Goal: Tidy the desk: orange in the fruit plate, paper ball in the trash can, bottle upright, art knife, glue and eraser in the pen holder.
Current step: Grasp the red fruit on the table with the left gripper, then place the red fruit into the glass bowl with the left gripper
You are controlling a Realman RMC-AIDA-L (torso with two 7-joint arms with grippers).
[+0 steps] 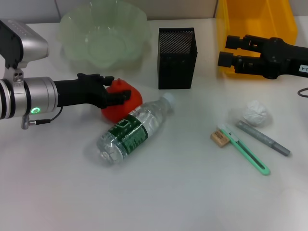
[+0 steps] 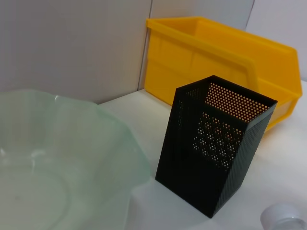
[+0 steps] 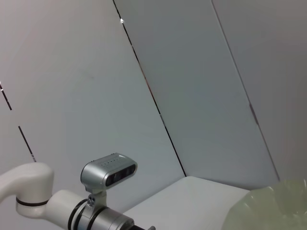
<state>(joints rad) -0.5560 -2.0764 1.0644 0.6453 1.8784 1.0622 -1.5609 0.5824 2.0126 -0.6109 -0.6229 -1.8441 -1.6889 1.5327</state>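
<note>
Your left gripper [image 1: 117, 95] is down at desk level with its fingers closed around the orange [image 1: 122, 104], which sits on the desk [image 1: 168, 192] just in front of the fruit plate [image 1: 103, 36]. Approach is from the side, low, so the fingers straddle the fruit rather than pushing it into the bottle [image 1: 132, 129] lying touching it. The plate is right behind, so a lift and a short carry should finish this step; watch the bottle does not roll when the orange leaves.

Your right gripper [image 1: 230, 51] hangs parked over the yellow bin [image 1: 255, 19], fingers spread apart, holding nothing, out of the way.

Still to do: bottle is on its side, paper ball [image 1: 255, 113] sits on the desk near the art knife [image 1: 245, 149], glue [image 1: 263, 137] and eraser [image 1: 220, 138], all well apart from the empty pen holder [image 1: 176, 57].
</note>
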